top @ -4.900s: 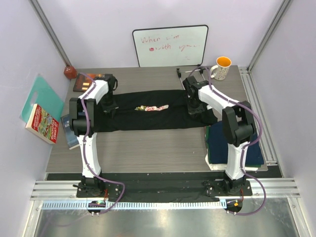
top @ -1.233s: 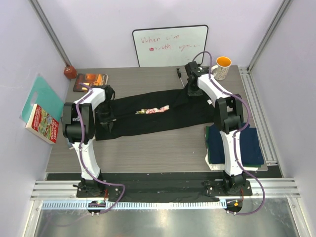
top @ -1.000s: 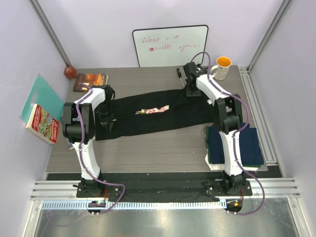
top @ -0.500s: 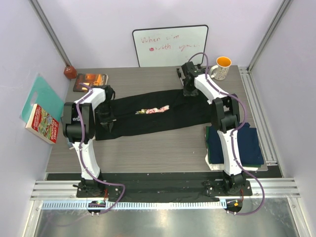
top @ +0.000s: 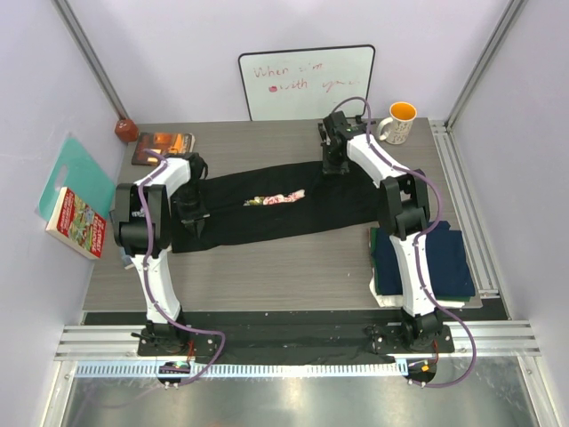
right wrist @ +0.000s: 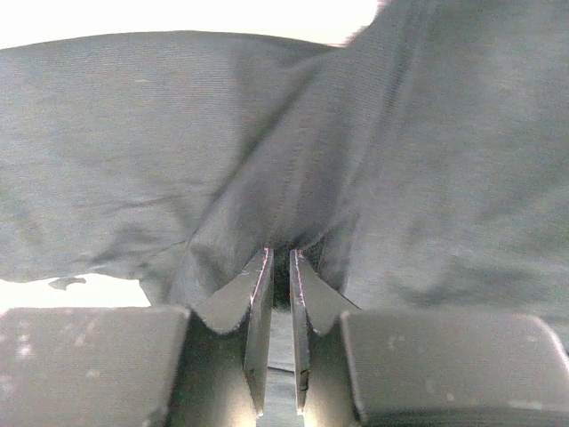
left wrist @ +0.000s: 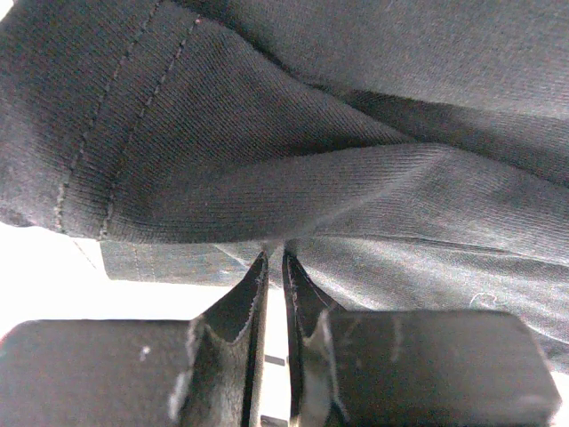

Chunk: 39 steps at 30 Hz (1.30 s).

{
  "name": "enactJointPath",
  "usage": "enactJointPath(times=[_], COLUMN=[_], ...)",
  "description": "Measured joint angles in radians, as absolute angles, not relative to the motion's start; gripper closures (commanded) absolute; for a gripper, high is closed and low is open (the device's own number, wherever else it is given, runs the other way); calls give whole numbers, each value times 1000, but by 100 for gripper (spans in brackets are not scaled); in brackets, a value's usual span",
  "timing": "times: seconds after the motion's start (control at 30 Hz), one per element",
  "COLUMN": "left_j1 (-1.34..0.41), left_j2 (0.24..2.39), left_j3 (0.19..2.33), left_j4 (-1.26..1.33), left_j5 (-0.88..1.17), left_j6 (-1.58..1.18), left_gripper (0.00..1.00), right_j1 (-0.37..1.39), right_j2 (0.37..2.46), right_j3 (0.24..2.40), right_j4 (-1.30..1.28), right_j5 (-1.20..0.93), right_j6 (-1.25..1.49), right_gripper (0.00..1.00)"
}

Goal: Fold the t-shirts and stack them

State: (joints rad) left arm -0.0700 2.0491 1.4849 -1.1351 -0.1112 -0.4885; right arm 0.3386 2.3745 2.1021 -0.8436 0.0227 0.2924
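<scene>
Nearest me, at the lower right of the overhead view, sits the folded stack (top: 440, 267) with navy on top. I judge it is parked there so the middle of the table (top: 267, 267) is free for folding. Left of centre, my left gripper (left wrist: 274, 258) is clenched on a thin fold at the left end of the black t-shirt (top: 267, 218), which I take to be the anchor for that end. The shirt lies as a long band across the middle of the frame, a strip of floral print (top: 274, 197) showing. Farther up, right of centre, my right gripper (right wrist: 277, 258) is about to close on a bunched ridge at the shirt's far edge, probably to draw the band taut for a straight crease. Beyond stand the mug (top: 400, 122) and whiteboard (top: 307, 83).
</scene>
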Motion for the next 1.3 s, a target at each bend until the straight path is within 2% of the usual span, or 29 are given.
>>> enactJointPath(times=[0.07,0.13,0.17,0.53,0.57,0.6,0.67,1.3], left_j1=[-70,-70,-70,-70,-70,-70,-70,-70], left_j2=[2051,2051,2051,2075,2077,2078,2078,2086], left_j3=[1485,1485,1485,1500,1503,1504,1504,1505], left_j4=[-1135,-1135,-1135,-1135,-1135,-1134,-1135,-1134], left_j5=[-111,-112,-112,-111,-111,-111,-111,-104], left_j6=[-488,-488,-488,-486,-485,-485,-484,-481], left_gripper=[89,89,89,89,89,89,89,89], right_j1=[342,345,345,339,338,337,335,337], right_j2=[2374,2374,2374,2368,2368,2368,2367,2321], right_j3=[2102,2102,2102,2044,2044,2043,2035,2057], right_j4=[-835,-834,-834,-811,-810,-809,-804,-775], right_j5=[2,-6,-9,-73,-78,-82,-88,-99], right_j6=[294,295,296,310,313,315,316,321], right_gripper=[76,65,63,61,63,81,99,99])
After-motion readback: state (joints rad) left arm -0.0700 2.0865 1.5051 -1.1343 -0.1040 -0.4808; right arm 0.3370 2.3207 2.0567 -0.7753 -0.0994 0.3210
